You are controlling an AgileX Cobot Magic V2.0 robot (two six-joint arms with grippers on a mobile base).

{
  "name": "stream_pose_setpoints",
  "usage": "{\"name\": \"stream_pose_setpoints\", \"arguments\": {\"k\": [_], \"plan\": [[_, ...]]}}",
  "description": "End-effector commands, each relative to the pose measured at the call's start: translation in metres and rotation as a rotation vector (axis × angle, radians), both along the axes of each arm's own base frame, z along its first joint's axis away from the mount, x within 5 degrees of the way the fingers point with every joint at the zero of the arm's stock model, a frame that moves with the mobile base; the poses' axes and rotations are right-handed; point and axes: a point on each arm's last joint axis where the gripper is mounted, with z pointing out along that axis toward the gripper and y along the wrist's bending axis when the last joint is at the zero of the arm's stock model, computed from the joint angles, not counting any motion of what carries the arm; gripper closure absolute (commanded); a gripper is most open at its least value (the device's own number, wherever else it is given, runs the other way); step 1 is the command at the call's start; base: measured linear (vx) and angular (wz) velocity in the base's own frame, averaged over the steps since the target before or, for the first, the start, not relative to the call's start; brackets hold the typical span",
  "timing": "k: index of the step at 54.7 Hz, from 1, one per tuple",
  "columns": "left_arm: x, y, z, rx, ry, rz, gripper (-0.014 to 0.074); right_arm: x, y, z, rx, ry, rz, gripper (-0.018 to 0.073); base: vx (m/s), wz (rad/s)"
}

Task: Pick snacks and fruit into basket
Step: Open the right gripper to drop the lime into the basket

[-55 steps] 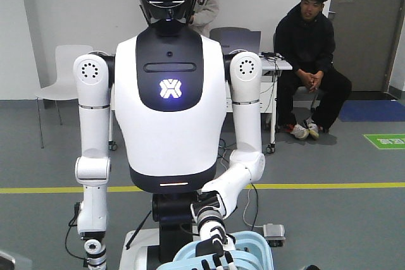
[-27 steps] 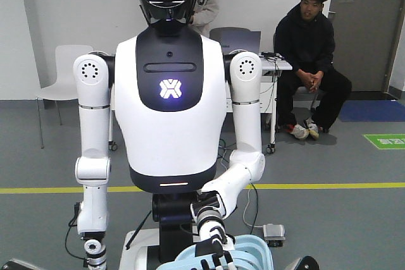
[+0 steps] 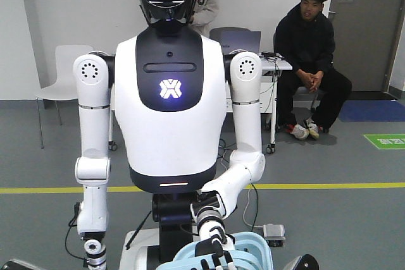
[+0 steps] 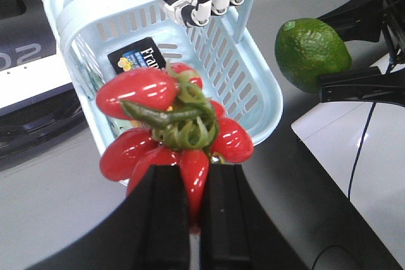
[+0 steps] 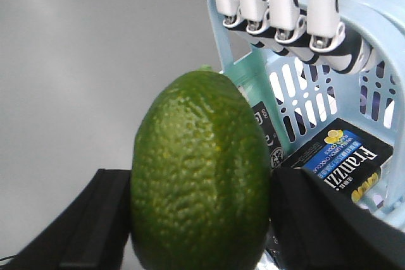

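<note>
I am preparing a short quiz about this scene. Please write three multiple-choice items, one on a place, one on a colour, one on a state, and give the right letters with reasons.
1. Where is the dark Franzzi pack?
A. inside the basket
B. on the floor
C. in the right gripper

2. What colour is the fruit that the right gripper holds?
A. red
B. green
C. yellow

3. What is the state of the left gripper?
A. open and empty
B. shut on the bunch of red peppers
C. shut on the basket handle

Key: 1 A, the pack lies on the basket floor; 2 B, its bumpy skin is green; 3 B, the fingers pinch a pepper's tip.
</note>
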Motion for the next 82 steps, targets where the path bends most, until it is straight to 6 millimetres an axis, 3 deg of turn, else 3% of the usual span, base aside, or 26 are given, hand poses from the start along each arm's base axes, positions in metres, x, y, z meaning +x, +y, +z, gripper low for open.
{"name": "stream_pose_setpoints", "arguments": {"k": [1, 60, 82], "plan": [[0.003, -0.003, 0.014, -0.040, -0.036, 0.006, 0.0594, 0.005, 0.005, 0.019, 0.093, -0.053, -0.004, 0.0569, 0.00, 0.00], [0.004, -0.006, 0.019, -0.118, -0.048, 0.012, 0.0594, 0.008, 0.000, 0.016, 0.038, -0.054, -0.048, 0.0553, 0.02, 0.00], [0.003, -0.007, 0.019, -0.125, -0.044, 0.000, 0.0594, 0.023, 0.007, -0.022, 0.038, 0.073, -0.024, 0.0549, 0.00, 0.00]]}}
